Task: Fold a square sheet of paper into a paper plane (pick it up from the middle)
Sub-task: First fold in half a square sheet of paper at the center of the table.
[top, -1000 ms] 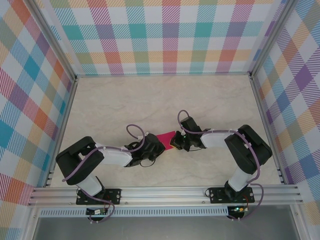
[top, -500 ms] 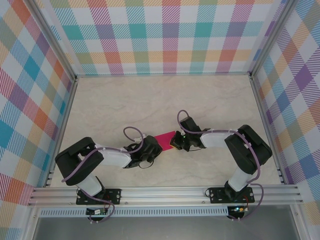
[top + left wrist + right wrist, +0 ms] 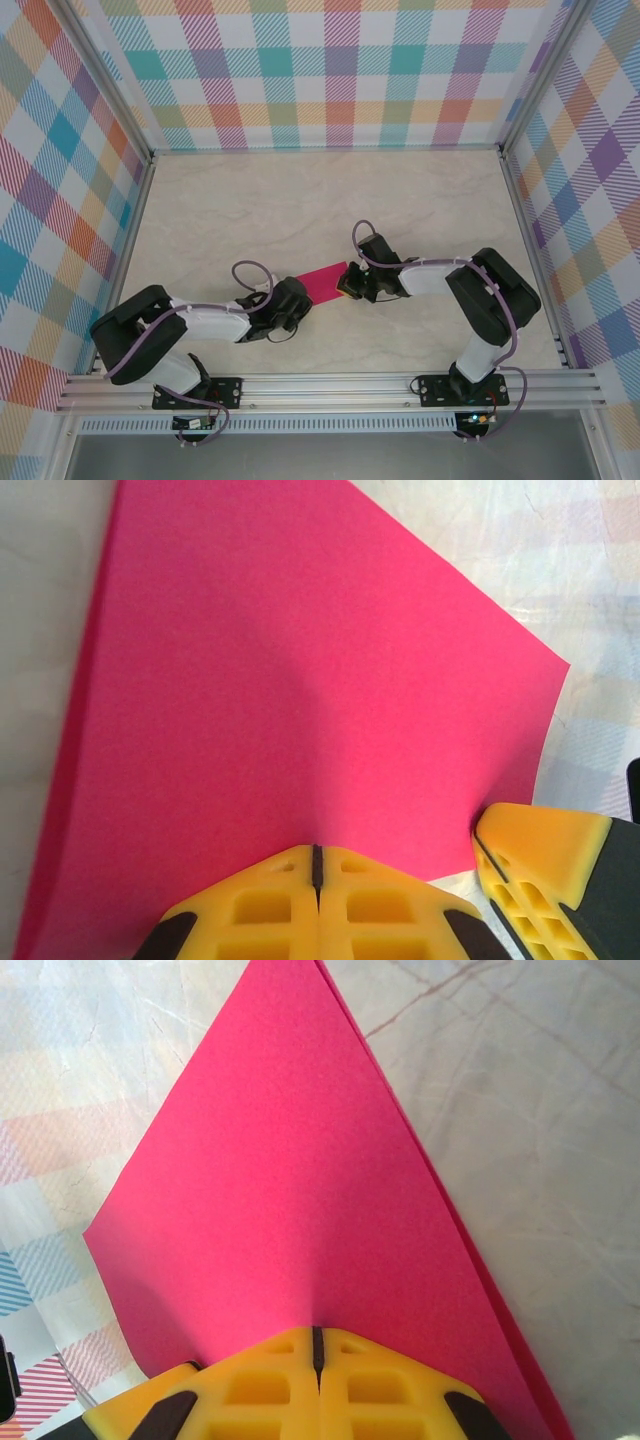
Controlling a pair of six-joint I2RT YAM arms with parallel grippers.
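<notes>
While both are pinched fully together, the left claw (image 3: 317,858) presses and slides left along the folded pink sheet of paper (image 3: 322,283) & the right claw (image 3: 317,1340) holds it down. The sheet spans betw. them at the table's (image 3: 250,200) near-centre; can't tell if it's lifted or resting.

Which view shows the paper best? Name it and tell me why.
Left wrist: the paper spreads large, with its far edges and a corner plain. Right wrist shows the paper close too, tapering away, layered along its right edge. Top external shows just a small pink strip.
</notes>
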